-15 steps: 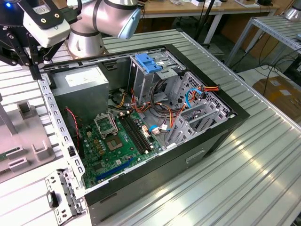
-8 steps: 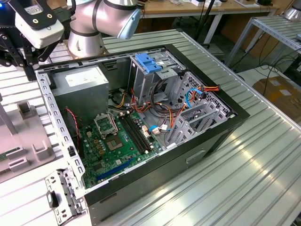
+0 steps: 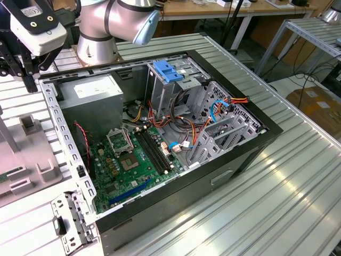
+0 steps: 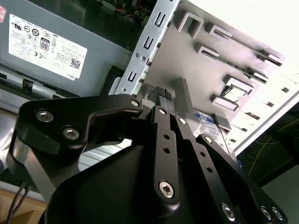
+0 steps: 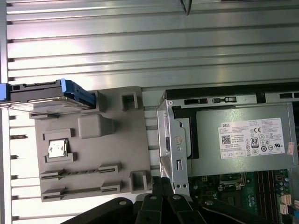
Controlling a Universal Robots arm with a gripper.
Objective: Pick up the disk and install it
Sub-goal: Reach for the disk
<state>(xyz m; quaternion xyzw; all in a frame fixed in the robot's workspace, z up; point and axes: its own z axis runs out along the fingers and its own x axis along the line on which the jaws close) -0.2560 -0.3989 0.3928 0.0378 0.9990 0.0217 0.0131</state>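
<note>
The disk [image 5: 46,93], silver-grey with blue side rails, stands on edge at one end of a grey fixture tray [image 5: 112,154] on the ribbed table beside the open computer case. In the second wrist view a strip of the disk [image 4: 211,125] with its blue-banded label shows past the gripper's black links. My gripper [image 5: 164,184] hovers over the other end of the tray, by the case's metal corner frame, well apart from the disk. Its fingers stand together with nothing between them [image 4: 162,92]. In the exterior view the gripper [image 3: 29,77] hangs at the far left, above the tray [image 3: 37,160].
The open case [image 3: 266,133] lies on its side on the table. It holds a grey power supply [image 3: 90,98], a motherboard [image 3: 128,165], loose cables and a drive cage with a blue latch piece [image 3: 168,72]. The arm's base [image 3: 98,37] stands behind the case.
</note>
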